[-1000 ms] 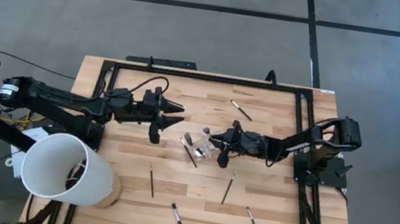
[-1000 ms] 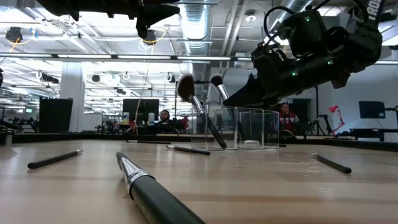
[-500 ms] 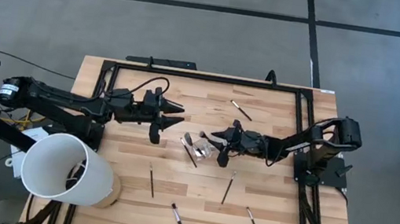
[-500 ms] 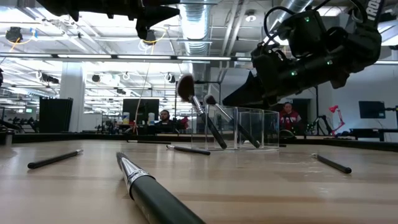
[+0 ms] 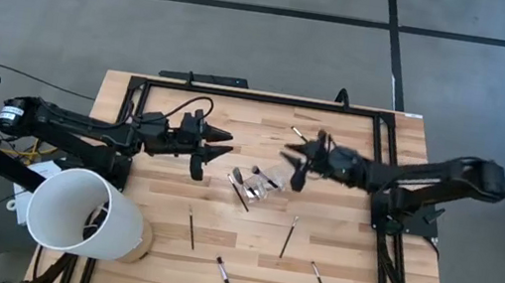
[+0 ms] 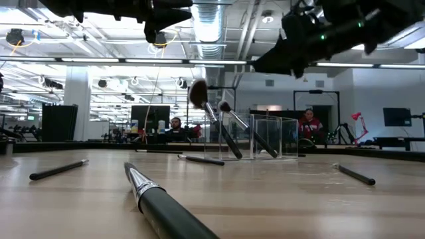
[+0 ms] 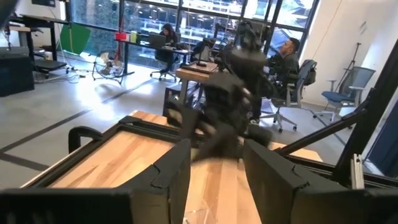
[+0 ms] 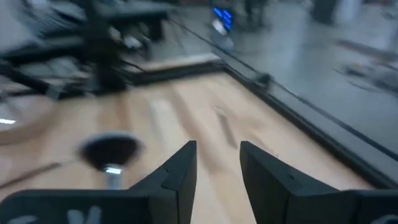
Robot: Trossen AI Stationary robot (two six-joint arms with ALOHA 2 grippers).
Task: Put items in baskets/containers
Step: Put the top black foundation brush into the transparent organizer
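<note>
One clear box [image 5: 265, 181] seen mid-table. Two brushes [image 6: 214, 119] counted leaning in box. Six brushes [image 5: 225, 279] counted loose on table around box: four nearer front edge, one behind, one beside it. One white cylinder [image 5: 81, 211] seen left of box.

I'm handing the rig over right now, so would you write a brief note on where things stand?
Left gripper: open, empty, waiting above the table's left half.
Right gripper: open, empty, raised above the table just behind the clear box.
Done: two brushes lean inside the clear box.
Left: loose brushes on the table, namely one at the back, one beside the box and four along the front.
The white cylinder at front left is not the target.
</note>
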